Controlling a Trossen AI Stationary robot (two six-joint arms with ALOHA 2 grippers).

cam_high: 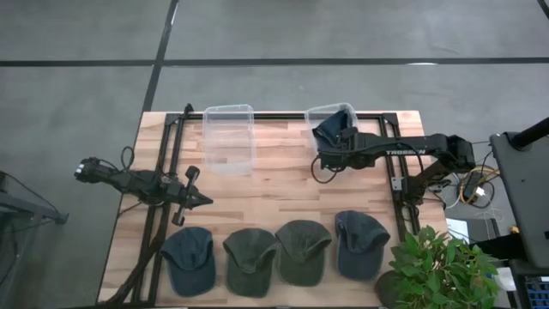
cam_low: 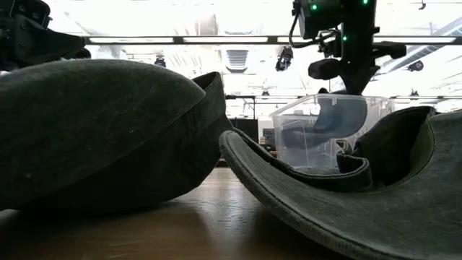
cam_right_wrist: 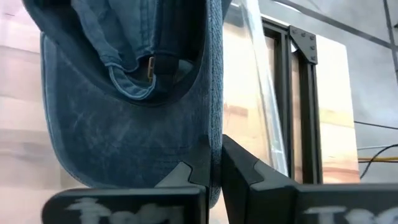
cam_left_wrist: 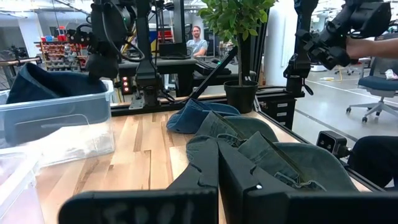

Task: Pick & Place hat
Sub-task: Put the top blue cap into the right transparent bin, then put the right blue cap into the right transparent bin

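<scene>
A blue denim hat (cam_high: pixel 330 130) hangs from my right gripper (cam_high: pixel 341 142) in the right clear bin (cam_high: pixel 319 114), at the table's far side. The low view shows the hat (cam_low: pixel 326 121) inside the bin's walls, below the gripper (cam_low: pixel 345 72). In the right wrist view the hat (cam_right_wrist: pixel 118 130) shows its inside and its strap buckle. My left gripper (cam_high: pixel 199 200) is shut on nothing, low over the table's left half, just beyond the near row of hats; its fingers (cam_left_wrist: pixel 217 163) point right, across the table. My right gripper pinches the blue hat's brim at its edge (cam_right_wrist: pixel 213 115) between the two fingers, from above, pointing down. The hat hangs below the fingers into the bin. I cannot tell whether its lower end rests on the bin's floor.
Two dark green-grey hats and two blue hats lie in a row along the near edge (cam_high: pixel 189 257) (cam_high: pixel 250 256) (cam_high: pixel 302 251) (cam_high: pixel 360 244). A second clear bin (cam_high: pixel 229 137) stands left of the first. A potted plant (cam_high: pixel 437 266) stands at the near right corner. A black frame rims the table.
</scene>
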